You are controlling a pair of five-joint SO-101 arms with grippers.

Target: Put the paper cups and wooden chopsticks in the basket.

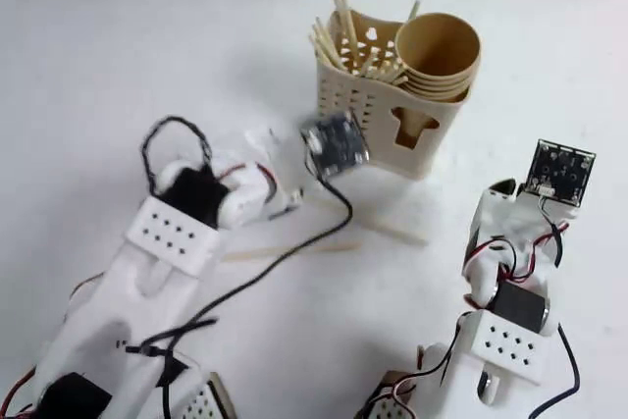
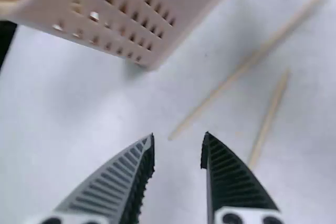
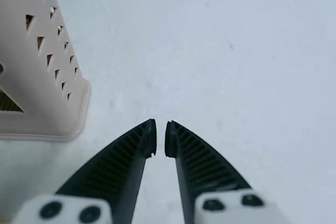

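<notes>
Left gripper [image 2: 178, 142]: jaws a moderate gap apart, nothing held, tips over the bare table [image 2: 79, 129].

Just ahead of the tips is the near end of the first loose chopstick [image 2: 247, 66]. It lies flat and runs away from the gripper at a slant. The second loose chopstick [image 2: 269, 119] lies flat just beside the first, off to the side of one finger. Neither stick touches a finger.

Ahead and to the left, beside the sticks, is the basket [image 2: 136, 14], its perforated wall facing the gripper; it is near the sticks but apart from them.

High view: both loose sticks lie on the table at the basket's foot, outside it. The paper cups [image 1: 437, 51] sit stacked inside the basket, on the side toward the right arm. The bundled chopsticks [image 1: 343, 36] stand inside it beside the cups, leaning out over the rim.

Right gripper [image 3: 160, 140]: all but closed, only a slit between the tips, nothing held, over bare table. The basket's corner is off to one side, near but apart.
</notes>
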